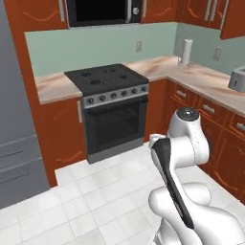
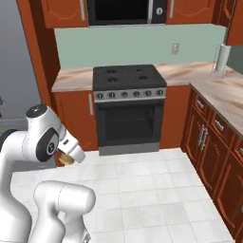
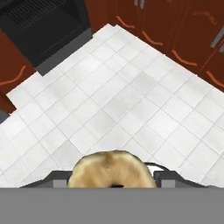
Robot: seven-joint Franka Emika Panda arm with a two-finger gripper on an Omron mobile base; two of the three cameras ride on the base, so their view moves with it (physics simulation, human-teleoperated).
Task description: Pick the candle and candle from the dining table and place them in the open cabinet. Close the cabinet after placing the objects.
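My gripper (image 3: 112, 183) is shut on a squat tan-yellow candle (image 3: 112, 170), which bulges up between the two dark fingertips (image 3: 60, 178) in the hand view. From the right base view the same candle (image 2: 66, 159) shows as a tan lump under the folded white hand, held over the white tiled floor. The arm is folded in close to the base. The other candle and the dining table are out of view. Reddish-brown wall cabinets (image 1: 198, 10) with silver bar handles run along the top. I cannot tell which cabinet stands open.
A black stove with oven (image 1: 111, 103) stands ahead, and a microwave (image 1: 103, 10) hangs above it. Marble counters over reddish drawers (image 1: 206, 107) wrap the right corner, carrying a paper-towel roll (image 1: 186, 51) and a toaster (image 1: 238, 79). A grey fridge (image 1: 14, 124) stands left. White floor tiles (image 2: 152, 190) lie open below.
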